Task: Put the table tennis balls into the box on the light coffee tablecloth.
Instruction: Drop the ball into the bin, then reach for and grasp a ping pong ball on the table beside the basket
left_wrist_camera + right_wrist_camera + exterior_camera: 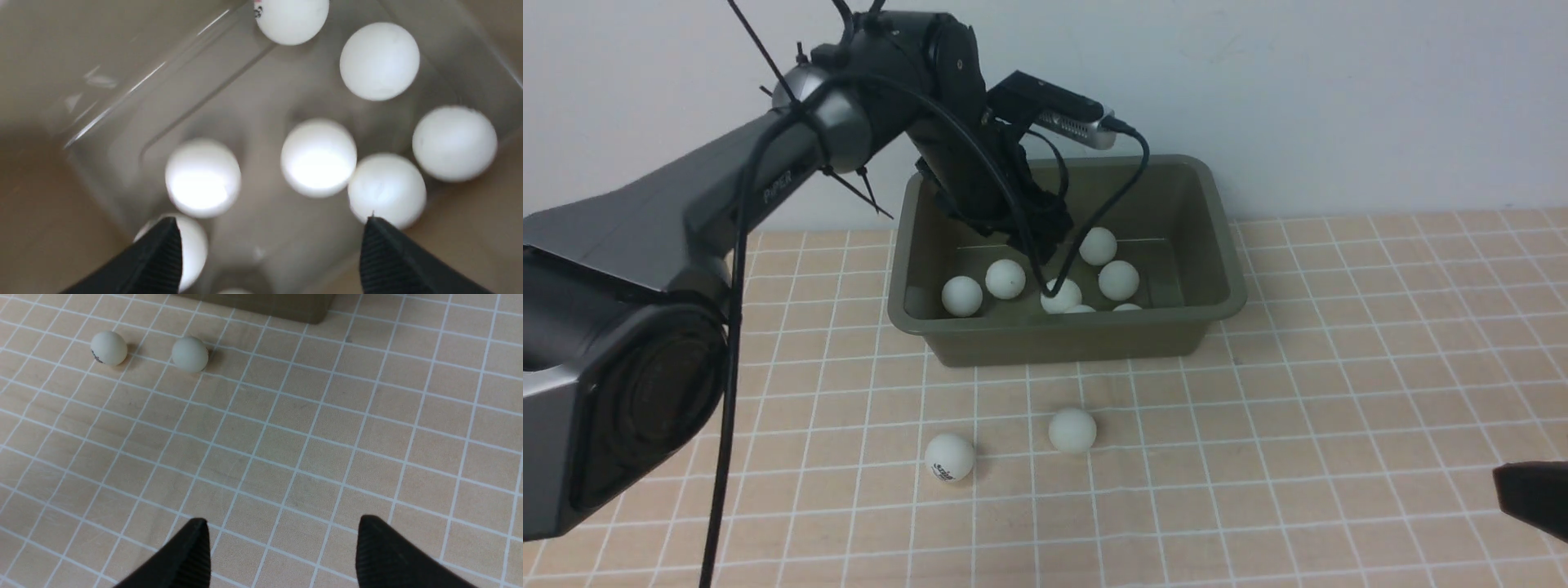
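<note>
The box (1062,343), a dark olive tub, stands at the back of the light coffee tablecloth (1339,367). Several white table tennis balls (1005,278) lie on its floor. My left gripper (1045,241) reaches down inside the box. In the left wrist view the left gripper (271,222) is open above the balls (318,157), with nothing between its fingers. Two more balls rest on the cloth in front of the box, one with a dark logo (949,456) and one plain (1072,430). My right gripper (282,522) hovers open and empty over bare cloth, well apart from those two balls (190,354).
A pale wall rises right behind the box. The left arm and its cable (727,343) cross the left part of the front view. Only a dark tip of the right gripper (1531,494) shows at the right edge. A corner of the box (286,306) shows in the right wrist view.
</note>
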`<state>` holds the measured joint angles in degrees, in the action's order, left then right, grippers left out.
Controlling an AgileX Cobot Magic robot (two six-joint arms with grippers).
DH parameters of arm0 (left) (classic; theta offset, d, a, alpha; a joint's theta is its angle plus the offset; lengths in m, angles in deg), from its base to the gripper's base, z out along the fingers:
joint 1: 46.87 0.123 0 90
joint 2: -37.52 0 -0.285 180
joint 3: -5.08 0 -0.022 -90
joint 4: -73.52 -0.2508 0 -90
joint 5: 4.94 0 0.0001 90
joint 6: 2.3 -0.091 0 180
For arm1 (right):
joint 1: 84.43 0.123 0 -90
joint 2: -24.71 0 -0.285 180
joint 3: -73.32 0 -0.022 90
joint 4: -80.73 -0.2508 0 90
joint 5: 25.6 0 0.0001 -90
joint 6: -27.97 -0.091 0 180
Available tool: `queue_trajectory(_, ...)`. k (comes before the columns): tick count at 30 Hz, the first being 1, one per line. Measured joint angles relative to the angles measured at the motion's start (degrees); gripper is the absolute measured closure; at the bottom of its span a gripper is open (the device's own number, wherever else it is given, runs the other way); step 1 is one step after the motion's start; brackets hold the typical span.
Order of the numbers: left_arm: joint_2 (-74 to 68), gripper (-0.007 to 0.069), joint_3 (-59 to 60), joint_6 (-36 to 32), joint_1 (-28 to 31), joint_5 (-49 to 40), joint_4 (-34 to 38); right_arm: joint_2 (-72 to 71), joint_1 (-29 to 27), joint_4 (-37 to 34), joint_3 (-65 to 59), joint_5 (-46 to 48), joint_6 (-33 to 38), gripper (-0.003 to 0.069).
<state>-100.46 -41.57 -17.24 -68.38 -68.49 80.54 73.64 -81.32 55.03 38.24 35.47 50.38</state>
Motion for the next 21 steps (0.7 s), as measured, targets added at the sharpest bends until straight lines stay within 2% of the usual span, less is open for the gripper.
queue_trajectory(3,0.9,0.0137,-4.5,2.2,0.0,-5.6,-2.3,0.0,0.0,0.0,0.0,0.0,0.1,0.0222)
queue_trajectory(9,7.1,0.0137,-3.9,8.3,0.0,-7.0,-4.2,0.0,0.0,-0.1,0.0,-0.2,0.8,0.0222)
queue_trajectory(14,15.8,0.0137,6.4,9.8,-1.5,-7.0,-4.0,0.0,0.0,-0.1,0.0,-0.2,1.1,0.0222)
queue_trajectory(19,27.0,0.0137,28.9,9.9,-3.4,-7.0,-3.8,0.0,0.0,-0.1,0.0,-0.2,1.1,0.0222)
queue_trajectory(21,29.1,0.0137,33.1,9.9,-3.4,-6.5,-4.0,0.0,0.0,-0.1,0.0,-0.2,1.1,0.0222)
